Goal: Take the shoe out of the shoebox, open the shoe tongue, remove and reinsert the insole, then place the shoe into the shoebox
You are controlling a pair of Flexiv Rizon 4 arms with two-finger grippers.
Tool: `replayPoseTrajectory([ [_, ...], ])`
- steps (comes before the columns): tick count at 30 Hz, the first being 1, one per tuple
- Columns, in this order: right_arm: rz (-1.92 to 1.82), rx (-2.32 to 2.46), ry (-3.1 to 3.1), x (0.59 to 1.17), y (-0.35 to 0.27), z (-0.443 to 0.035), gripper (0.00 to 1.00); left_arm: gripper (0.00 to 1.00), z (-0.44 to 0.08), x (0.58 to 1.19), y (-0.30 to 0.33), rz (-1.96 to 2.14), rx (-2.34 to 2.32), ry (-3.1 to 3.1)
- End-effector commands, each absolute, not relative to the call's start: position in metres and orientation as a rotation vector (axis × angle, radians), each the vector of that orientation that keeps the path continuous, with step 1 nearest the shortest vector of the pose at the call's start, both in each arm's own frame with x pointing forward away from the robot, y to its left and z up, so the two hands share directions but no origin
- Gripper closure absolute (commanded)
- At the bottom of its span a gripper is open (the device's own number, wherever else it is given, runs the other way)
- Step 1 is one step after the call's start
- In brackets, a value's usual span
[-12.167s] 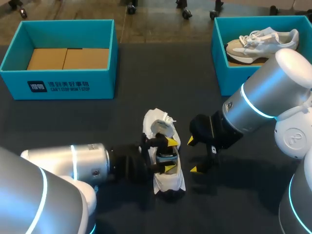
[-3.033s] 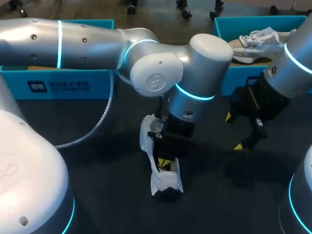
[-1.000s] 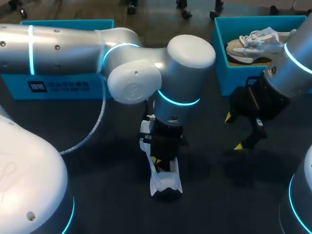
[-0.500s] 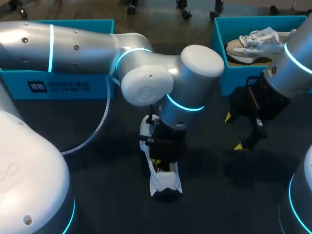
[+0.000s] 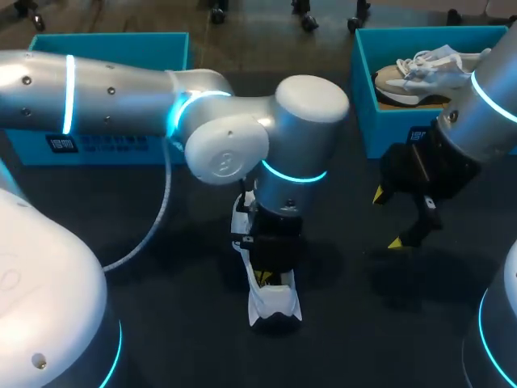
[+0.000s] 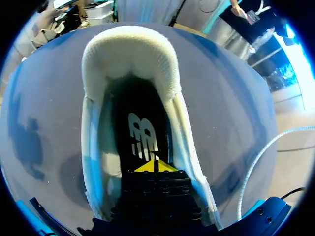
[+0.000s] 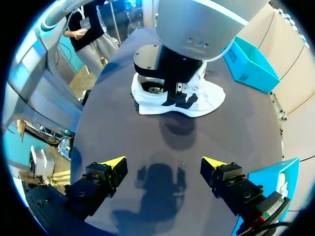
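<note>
Two shoeboxes: left shoebox [image 5: 113,48], right shoebox [image 5: 363,105]. Two shoes: boxed shoe [image 5: 428,73], table shoe [image 5: 271,303] centre. Left gripper [image 6: 156,164] pinched closed inside it; right gripper [image 7: 164,166] wide.

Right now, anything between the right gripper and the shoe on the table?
Nothing on the table between right gripper and shoe, but the left arm stands over the shoe, left gripper down inside its opening.

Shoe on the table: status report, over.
Left tool shut, tips inside shoe, at the insole. Right tool open, off to the side. Nothing in the way.
</note>
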State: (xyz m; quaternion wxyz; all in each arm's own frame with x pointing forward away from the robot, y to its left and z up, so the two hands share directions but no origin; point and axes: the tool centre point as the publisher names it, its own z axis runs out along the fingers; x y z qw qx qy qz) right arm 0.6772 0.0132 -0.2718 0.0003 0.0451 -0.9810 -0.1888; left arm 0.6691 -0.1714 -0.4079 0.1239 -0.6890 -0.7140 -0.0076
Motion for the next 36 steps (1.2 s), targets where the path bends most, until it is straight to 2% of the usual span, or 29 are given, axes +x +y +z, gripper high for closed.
replayPoseTrajectory([
  [1,-0.590,0.140,-3.084,0.676,0.014,-0.273,0.00,1.00,-0.424,0.662,-0.164,0.052,-2.035,-2.209],
  [10,-0.590,0.140,-3.084,0.676,0.014,-0.273,0.00,1.00,-0.402,0.670,-0.173,0.155,-2.036,-2.295],
  [18,-0.590,0.140,-3.084,0.676,0.014,-0.273,0.00,1.00,-0.374,0.667,-0.170,0.039,-2.072,-2.181],
  [24,-0.590,0.140,-3.084,0.676,0.014,-0.273,0.00,1.00,-0.383,0.665,-0.167,-0.126,-2.001,-2.157],
  [36,-0.590,0.140,-3.084,0.676,0.014,-0.273,0.00,1.00,-0.407,0.666,-0.155,-0.205,-1.938,-2.132],
])
